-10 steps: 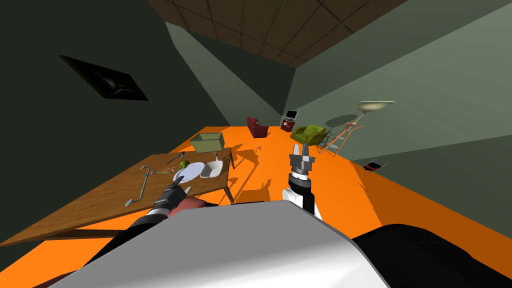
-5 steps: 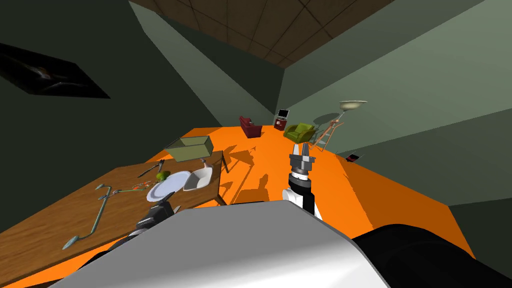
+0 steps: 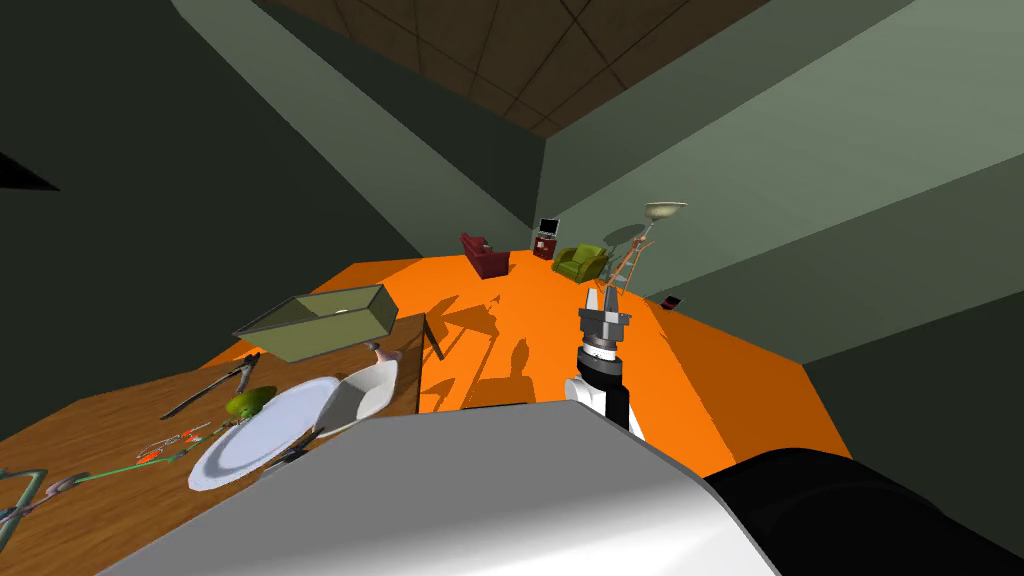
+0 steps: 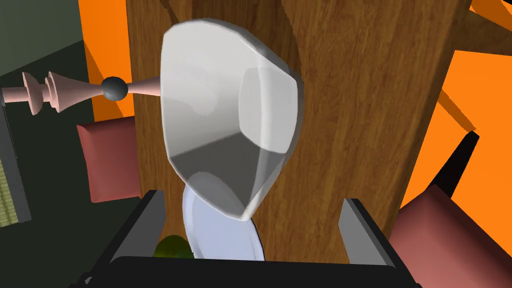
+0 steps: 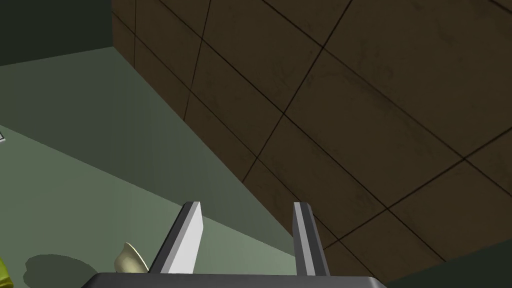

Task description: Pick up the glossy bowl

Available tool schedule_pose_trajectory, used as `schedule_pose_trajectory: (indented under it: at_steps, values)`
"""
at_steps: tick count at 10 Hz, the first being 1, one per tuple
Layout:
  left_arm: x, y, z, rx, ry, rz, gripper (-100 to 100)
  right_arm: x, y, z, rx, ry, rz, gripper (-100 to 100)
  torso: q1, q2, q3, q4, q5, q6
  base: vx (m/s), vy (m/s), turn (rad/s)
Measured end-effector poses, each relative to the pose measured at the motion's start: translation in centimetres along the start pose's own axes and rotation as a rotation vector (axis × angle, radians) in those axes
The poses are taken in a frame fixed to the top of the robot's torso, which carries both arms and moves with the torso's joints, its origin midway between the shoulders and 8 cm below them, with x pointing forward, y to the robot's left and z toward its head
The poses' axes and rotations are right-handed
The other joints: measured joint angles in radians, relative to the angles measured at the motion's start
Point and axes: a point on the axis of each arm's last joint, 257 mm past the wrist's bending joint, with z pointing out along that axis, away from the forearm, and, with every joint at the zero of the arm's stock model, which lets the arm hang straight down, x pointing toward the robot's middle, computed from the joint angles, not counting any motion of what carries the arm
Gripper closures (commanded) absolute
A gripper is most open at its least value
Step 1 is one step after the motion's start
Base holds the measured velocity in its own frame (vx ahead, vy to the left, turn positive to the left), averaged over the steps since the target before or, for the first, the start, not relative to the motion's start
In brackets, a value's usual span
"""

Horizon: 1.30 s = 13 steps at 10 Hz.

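Note:
The glossy white bowl (image 3: 362, 392) stands near the wooden table's (image 3: 110, 420) right end, next to a white plate (image 3: 265, 445). In the left wrist view the bowl (image 4: 225, 125) lies straight ahead of my left gripper (image 4: 252, 225). Its fingers (image 4: 145, 225) are open, wide apart, short of the bowl and touching nothing. The plate (image 4: 220, 235) sits partly hidden behind the bowl's rim. My right gripper (image 3: 604, 297) is raised over the orange floor, away from the table. In its own wrist view the right gripper (image 5: 247, 220) is open and holds nothing.
A green box (image 3: 318, 322) stands behind the bowl, and a pink turned piece (image 3: 380, 352) lies against the bowl. A green fruit (image 3: 250, 402) and tongs (image 3: 215, 382) lie left of the plate. Red cushions (image 4: 110, 165) show below the table's edges. Armchairs (image 3: 580, 262) stand far off.
The head view has swung and closed in on the table, so the bowl, plate and box look larger and nearer. My left forearm has dropped out of that view. The right arm has kept still.

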Motion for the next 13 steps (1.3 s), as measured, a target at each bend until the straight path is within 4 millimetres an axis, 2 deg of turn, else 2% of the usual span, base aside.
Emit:
schedule_pose_trajectory:
  at_steps: [2,4,6,9,10,11,12,13]
  values:
    - [-1.5,2.9,-0.6,-0.084,-0.034,-0.027,-100,0.0,0.0,0.0,0.0,0.0,0.0,0,0.001,-0.001,-0.001,0.0,0.0,0.0,0.185,0.058,-0.192]
    - [-3.6,6.6,-2.9,-0.185,-0.071,-0.054,-100,0.0,0.0,0.0,0.0,0.0,0.0,0,0.002,-0.003,-0.002,-0.001,0.001,0.0,0.203,0.079,-0.185]
    - [-4.3,9.4,-4.0,-0.251,-0.094,-0.074,-100,0.0,0.0,0.0,0.0,0.0,0.0,0,0.002,0.001,0.0,0.0,0.001,0.0,0.118,0.081,-0.103]
    - [-5.1,14.0,-6.0,-0.363,-0.121,-0.104,-100,0.0,0.0,0.0,0.0,0.0,0.0,0,-0.005,0.007,0.004,0.002,-0.001,-0.001,0.046,0.008,-0.034]
    - [-5.2,14.8,-6.4,-0.386,-0.126,-0.11,-100,0.0,0.0,0.0,0.0,0.0,0.0,0,-0.005,0.01,0.005,0.002,-0.001,-0.001,0.0,0.0,0.0]
    - [-5.2,14.9,-6.4,-0.389,-0.126,-0.111,0,0.0,0.0,0.0,0.0,0.0,0.0,0,-0.005,0.011,0.006,0.002,-0.001,-0.001,0.0,0.0,0.0]
    - [-5.2,14.9,-6.4,-0.389,-0.126,-0.111,-100,0.0,0.0,0.0,0.0,0.0,0.0,0,-0.005,0.011,0.006,0.003,-0.001,-0.001,-0.003,0.0,-0.012]
    - [-5.2,15.2,-6.1,-0.39,-0.128,-0.114,-100,0.0,0.0,0.0,0.0,0.0,0.0,0,-0.005,0.012,0.007,0.003,-0.001,-0.001,-0.005,0.0,-0.016]
